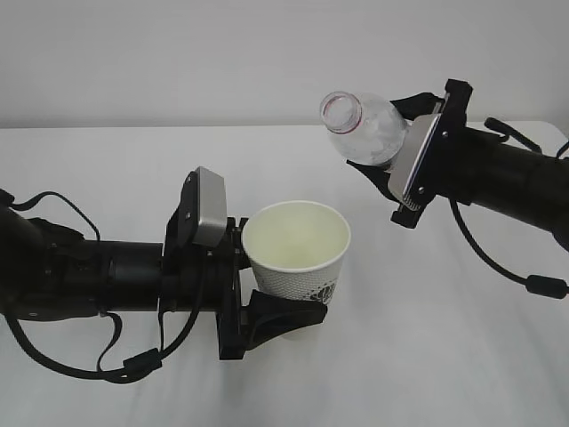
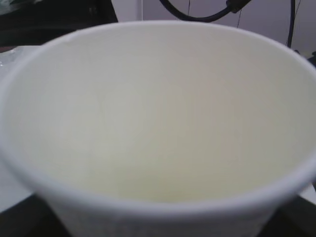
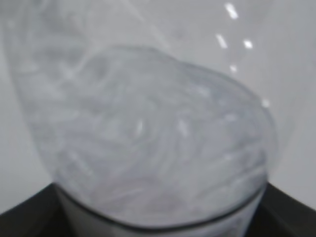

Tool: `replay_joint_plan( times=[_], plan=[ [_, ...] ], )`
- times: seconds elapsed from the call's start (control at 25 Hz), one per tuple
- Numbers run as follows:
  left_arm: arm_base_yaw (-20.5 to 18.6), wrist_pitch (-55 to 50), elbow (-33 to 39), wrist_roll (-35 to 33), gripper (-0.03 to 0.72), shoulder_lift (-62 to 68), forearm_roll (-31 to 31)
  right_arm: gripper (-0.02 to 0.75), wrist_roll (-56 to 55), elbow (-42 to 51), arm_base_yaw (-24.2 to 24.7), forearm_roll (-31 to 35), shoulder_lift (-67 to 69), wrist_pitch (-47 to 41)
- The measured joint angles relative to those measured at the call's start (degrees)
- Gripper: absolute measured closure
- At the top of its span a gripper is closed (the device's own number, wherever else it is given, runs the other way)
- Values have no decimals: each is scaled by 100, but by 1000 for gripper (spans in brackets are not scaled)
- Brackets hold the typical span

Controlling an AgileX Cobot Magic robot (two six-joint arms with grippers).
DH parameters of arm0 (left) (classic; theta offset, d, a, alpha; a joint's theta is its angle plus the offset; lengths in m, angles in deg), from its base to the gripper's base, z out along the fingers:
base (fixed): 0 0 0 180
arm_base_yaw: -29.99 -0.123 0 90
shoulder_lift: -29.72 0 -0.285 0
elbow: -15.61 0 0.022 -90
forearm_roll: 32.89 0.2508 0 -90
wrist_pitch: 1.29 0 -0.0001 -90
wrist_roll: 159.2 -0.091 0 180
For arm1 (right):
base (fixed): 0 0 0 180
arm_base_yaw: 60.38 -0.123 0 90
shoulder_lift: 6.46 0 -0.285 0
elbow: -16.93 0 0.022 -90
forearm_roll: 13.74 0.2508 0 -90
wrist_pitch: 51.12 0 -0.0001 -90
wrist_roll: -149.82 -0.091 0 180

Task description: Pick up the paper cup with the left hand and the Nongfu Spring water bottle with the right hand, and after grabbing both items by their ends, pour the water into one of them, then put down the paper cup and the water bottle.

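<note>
My left gripper (image 1: 271, 280) is shut on the paper cup (image 1: 298, 249), its black fingers clamping the printed lower wall. The cup stands upright above the table, and its cream inside (image 2: 158, 113) fills the left wrist view. I cannot make out water in it. My right gripper (image 1: 396, 138) is shut on the base end of the Nongfu Spring water bottle (image 1: 364, 124). The bottle lies tilted, its uncapped mouth (image 1: 336, 108) pointing left, above and to the right of the cup's rim. No stream shows between them. The bottle's clear, crinkled body (image 3: 158, 138) fills the right wrist view.
The white table (image 1: 444, 356) runs back to a plain white wall. Black cables (image 1: 107, 365) (image 1: 524, 280) loop under the left arm and hang from the right arm.
</note>
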Motion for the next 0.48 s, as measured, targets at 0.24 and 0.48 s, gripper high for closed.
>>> replay_joint_plan(
  times=[0.24, 0.48],
  plan=[
    [0, 0, 0, -122, 88, 0, 12, 195, 282, 0, 0, 73, 0, 23],
    [0, 0, 0, -183, 88, 0, 24, 195, 572, 0, 0, 85, 0, 385]
  ],
)
